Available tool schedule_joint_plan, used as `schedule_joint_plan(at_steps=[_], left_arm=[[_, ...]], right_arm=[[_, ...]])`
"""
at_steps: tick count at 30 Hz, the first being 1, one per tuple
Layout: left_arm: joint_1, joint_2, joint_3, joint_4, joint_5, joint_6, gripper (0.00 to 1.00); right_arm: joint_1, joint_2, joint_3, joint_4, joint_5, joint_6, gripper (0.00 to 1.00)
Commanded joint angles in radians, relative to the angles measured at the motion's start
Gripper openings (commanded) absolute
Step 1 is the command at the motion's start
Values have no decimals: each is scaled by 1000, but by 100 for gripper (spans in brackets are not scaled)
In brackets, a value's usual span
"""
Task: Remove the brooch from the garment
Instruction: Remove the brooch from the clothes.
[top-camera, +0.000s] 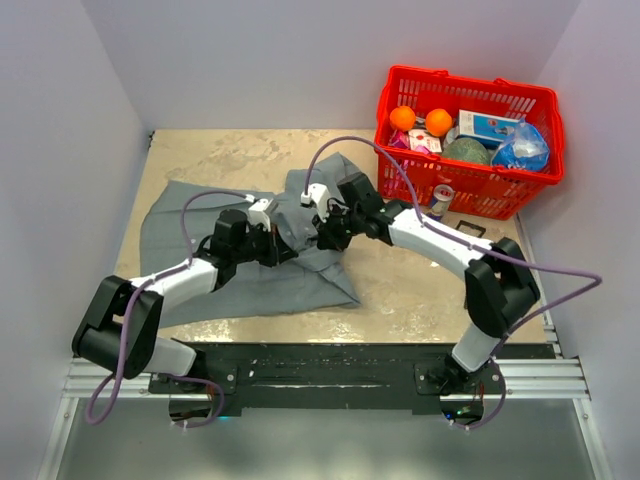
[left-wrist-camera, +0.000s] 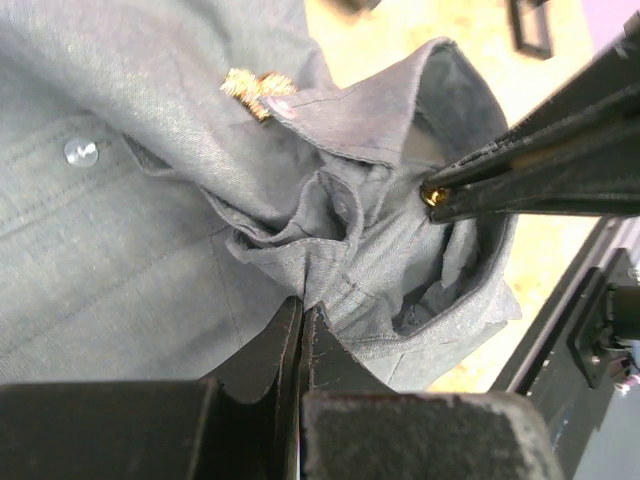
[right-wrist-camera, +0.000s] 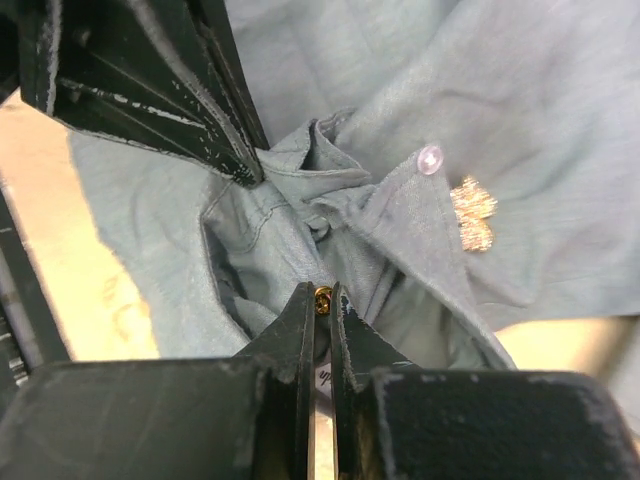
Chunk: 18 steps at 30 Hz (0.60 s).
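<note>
Lying rumpled across the tan bench, the garment, a grey collared shirt of thin woven cloth, is bunched up at its collar between the two arms. The brooch, a small glittery gold piece, sits on the outer face of the cloth just beside a pale button near the collar's edge

The left tool is closed tight on a raised fold of the shirt below the collar. The right tool is closed too, its tips nipping a tiny gold fastener on the inner side of the collar. I judge this to be the brooch's backing, though whether it sits on the pin or has come free cannot be told

The shirt looks light and limp, so it should follow any tug rather than resist. It probably needs holding close to the brooch, or the cloth will simply lift along with it. The brooch itself looks small, hard and light, likely delicate on its ornamental face, with a pin that could snag the thin weave if drawn out at an angle. The best hold is probably across the edges of the gold face, pulling straight along the pin. The fastener is smooth metal and very small, so it could easily slip or spring out from between the tips
</note>
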Motion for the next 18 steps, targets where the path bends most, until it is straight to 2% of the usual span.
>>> schedule_joint_plan(at_steps=[1, 2, 3, 5, 6, 8, 11, 13, 15, 18], left_arm=[[51, -10, 32, 71, 115, -16, 0], [56, -6, 47, 79, 134, -25, 0], [62, 8, 74, 96, 155, -31, 9], [71, 32, 101, 104, 238, -48, 20], [82, 54, 116, 107, 264, -56, 33], [100, 74, 118, 160, 370, -83, 51], [118, 134, 157, 124, 506, -90, 62], [119, 180, 180, 117, 569, -106, 64], [119, 192, 161, 169, 597, -152, 69], [120, 215, 139, 249, 669, -226, 70]], right_arm=[[28, -142, -80, 161, 183, -83, 0], [45, -178, -102, 176, 183, -95, 0], [52, -190, -118, 205, 181, -109, 0], [65, -213, -138, 216, 192, -108, 0], [70, -218, -136, 222, 192, -95, 0], [73, -221, -135, 239, 215, -63, 0], [82, -213, -159, 305, 288, 26, 0], [93, -199, -179, 354, 301, 47, 0], [107, -190, -193, 371, 324, 50, 0], [119, -172, -210, 397, 331, 34, 0]])
